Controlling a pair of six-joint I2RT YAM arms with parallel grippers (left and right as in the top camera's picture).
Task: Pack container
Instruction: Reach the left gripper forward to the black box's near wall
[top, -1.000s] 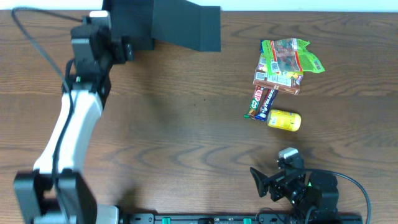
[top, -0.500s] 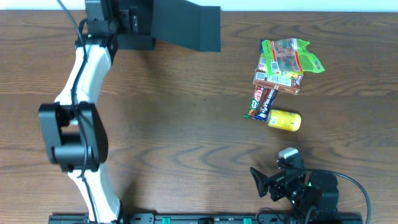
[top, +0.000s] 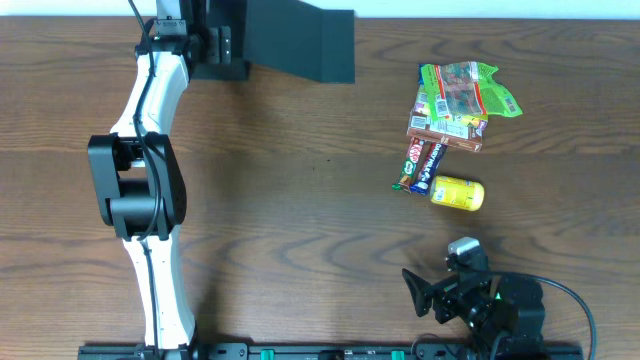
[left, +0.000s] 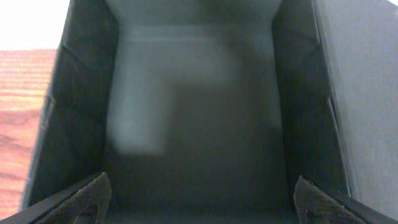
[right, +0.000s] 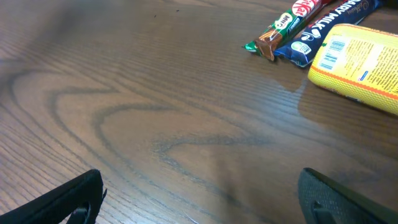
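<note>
The black container (top: 300, 45) stands at the table's far edge, its flap lid spread to the right. My left gripper (top: 212, 45) is open at the box's left part. The left wrist view looks straight into the empty dark box (left: 199, 112), with both fingertips wide apart at the bottom corners (left: 199, 199). Snacks lie at the right: a green packet (top: 465, 88), a brown packet (top: 447, 130), chocolate bars (top: 418, 165) and a yellow packet (top: 457, 193). My right gripper (top: 425, 293) is open and empty at the near edge; its wrist view shows the bars (right: 298, 25) and the yellow packet (right: 357, 59) ahead.
The brown wooden table (top: 300, 200) spans the view. A black cable (top: 575, 300) loops beside the right arm's base. The left arm (top: 145, 180) stretches from the near edge to the far edge.
My left arm has reached farther toward the far edge, bringing its gripper over the box. The right arm and the snacks have not moved.
</note>
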